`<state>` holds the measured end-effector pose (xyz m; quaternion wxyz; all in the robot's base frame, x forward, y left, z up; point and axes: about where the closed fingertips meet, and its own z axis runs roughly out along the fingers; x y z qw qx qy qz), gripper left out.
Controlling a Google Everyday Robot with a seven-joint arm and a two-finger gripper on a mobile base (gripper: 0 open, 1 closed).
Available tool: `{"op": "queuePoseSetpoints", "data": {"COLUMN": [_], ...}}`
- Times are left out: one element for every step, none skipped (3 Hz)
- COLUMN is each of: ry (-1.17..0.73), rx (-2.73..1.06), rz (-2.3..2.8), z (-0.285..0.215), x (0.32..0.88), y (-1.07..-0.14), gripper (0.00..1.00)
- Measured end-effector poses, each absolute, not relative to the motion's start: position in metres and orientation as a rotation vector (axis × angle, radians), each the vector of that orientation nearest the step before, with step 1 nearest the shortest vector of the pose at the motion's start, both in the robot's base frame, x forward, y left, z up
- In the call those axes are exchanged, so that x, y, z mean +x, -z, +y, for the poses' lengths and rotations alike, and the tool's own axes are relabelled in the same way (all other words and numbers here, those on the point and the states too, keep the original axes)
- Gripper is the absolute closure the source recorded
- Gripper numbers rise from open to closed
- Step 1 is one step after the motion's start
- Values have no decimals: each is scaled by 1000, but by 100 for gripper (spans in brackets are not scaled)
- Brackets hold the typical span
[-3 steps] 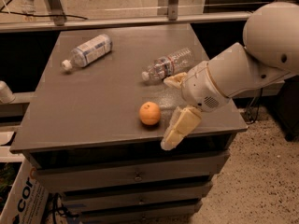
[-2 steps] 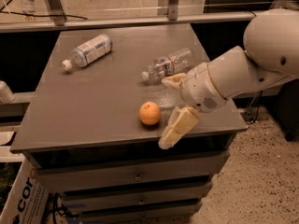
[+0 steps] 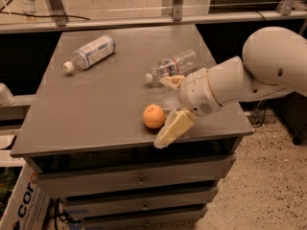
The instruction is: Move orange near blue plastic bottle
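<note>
The orange (image 3: 153,116) sits on the grey table (image 3: 96,104) near its front edge. The blue plastic bottle (image 3: 90,52), with a white cap and a white-and-blue label, lies on its side at the back left, far from the orange. My gripper (image 3: 162,111) is open just right of the orange. One finger (image 3: 171,81) is behind the orange and the other (image 3: 172,128) is in front of it, low over the table edge. The orange lies at the mouth of the jaws and is not held.
A clear crinkled bottle (image 3: 173,63) with a narrow red-and-blue label lies on its side behind the gripper. The table is a drawer cabinet (image 3: 139,181). A metal rail (image 3: 144,20) runs behind it. A cardboard box (image 3: 21,205) stands on the floor at the lower left.
The gripper has moved a little to the left, closer round the orange. The orange and both bottles have not moved.
</note>
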<state>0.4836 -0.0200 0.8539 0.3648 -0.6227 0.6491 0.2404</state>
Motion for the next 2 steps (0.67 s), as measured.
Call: {"op": "queuePoseSetpoints", "data": {"ry": [-614, -623], "rx": [-1581, -1569], "rz": [1647, 1644], "z": [-18, -16], "x": [491, 494], "y": [-848, -838], "gripper": [0, 0]}}
